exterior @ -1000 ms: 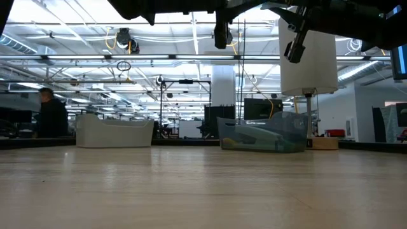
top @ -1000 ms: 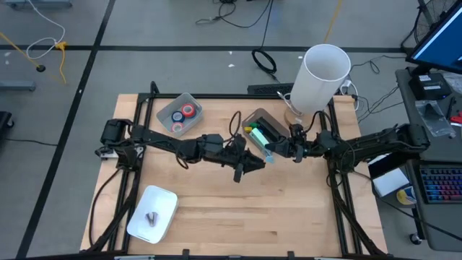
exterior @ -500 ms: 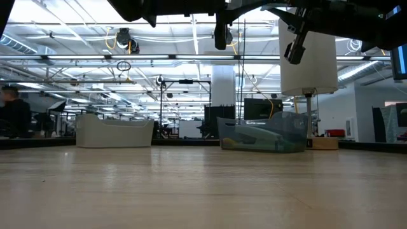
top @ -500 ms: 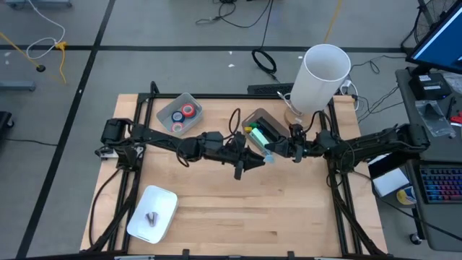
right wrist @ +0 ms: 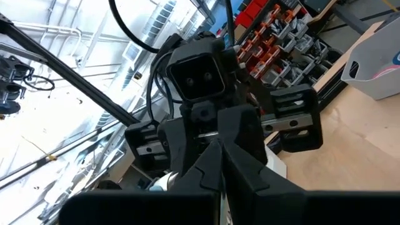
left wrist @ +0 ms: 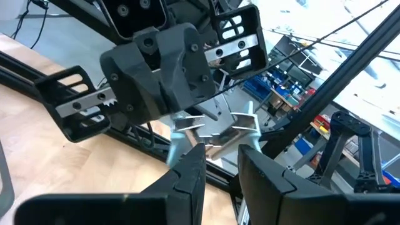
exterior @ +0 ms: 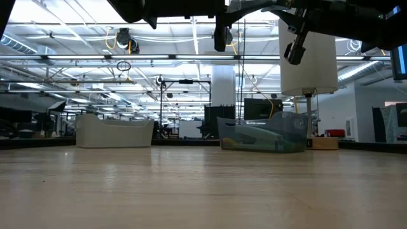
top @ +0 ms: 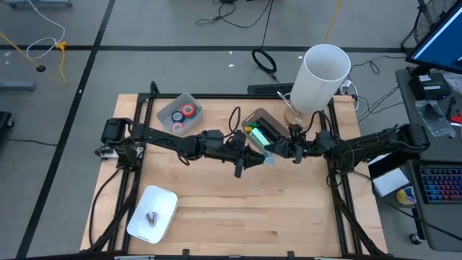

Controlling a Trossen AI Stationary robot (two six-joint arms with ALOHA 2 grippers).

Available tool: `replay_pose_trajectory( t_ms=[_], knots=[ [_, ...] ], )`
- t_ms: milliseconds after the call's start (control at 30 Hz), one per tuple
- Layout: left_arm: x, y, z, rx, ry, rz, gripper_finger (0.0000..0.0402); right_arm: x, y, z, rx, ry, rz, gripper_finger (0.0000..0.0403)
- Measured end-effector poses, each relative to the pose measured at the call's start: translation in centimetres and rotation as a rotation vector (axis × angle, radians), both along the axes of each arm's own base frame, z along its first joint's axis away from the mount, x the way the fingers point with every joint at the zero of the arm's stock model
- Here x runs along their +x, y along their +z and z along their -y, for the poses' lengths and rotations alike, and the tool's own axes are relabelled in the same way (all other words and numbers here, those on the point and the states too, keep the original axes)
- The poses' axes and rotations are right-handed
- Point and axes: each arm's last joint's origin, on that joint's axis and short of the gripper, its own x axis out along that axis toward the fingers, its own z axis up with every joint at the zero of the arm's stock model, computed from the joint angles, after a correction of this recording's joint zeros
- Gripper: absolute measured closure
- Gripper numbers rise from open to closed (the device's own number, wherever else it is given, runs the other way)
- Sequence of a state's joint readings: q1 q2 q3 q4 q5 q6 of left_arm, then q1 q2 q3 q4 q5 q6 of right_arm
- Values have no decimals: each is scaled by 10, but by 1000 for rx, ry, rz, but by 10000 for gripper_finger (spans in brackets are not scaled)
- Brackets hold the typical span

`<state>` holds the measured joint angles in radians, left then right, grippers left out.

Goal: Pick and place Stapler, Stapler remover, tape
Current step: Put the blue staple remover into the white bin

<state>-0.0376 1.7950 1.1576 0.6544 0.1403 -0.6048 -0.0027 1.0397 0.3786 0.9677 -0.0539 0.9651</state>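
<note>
Both grippers meet high above the table's middle. My right gripper (top: 280, 150) (right wrist: 219, 150) is shut on a staple remover (left wrist: 215, 128) (top: 269, 158) with metal claws and pale blue handles. My left gripper (top: 258, 160) (left wrist: 220, 165) faces it, open, one fingertip on each side of the remover's claws; whether they touch I cannot tell. The black stapler (top: 271, 130) lies in a clear bin (top: 254, 115) at the far right. Blue and red tape rolls (top: 182, 113) lie in a grey bin (top: 193, 101) at the far left. My right gripper has the staple remover at its upper part (left wrist: 209, 115), just under its dark shut fingers. The place of contact is hidden by the gripper's own body. The fingers come level from the table's right. The remover is lifted clear, claws (left wrist: 247, 122) toward my left gripper.
A white dish (top: 162, 198) at the near left holds a small grey metal item (top: 151, 217). A tall white cylinder (top: 321, 76) stands at the far right corner. The clear bin also holds green and yellow bits (top: 249, 131). Bare wood lies below both grippers.
Both arms have kept nearly still at the meeting point. A person in the room behind the table has walked out of the low view at its left side.
</note>
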Motion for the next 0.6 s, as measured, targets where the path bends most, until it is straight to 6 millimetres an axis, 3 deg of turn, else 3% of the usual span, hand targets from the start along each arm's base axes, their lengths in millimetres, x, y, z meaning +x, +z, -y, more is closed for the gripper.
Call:
replay_pose_trajectory(
  t_ms=[300, 600],
  knots=[
    [0, -7, 2, -24, -38, -79, 309, -3, 4, 2, -8, -12, 21, 403],
    [-1, -3, 3, -28, -73, -36, 309, -7, 4, 2, -23, -20, -19, 403]
  ],
)
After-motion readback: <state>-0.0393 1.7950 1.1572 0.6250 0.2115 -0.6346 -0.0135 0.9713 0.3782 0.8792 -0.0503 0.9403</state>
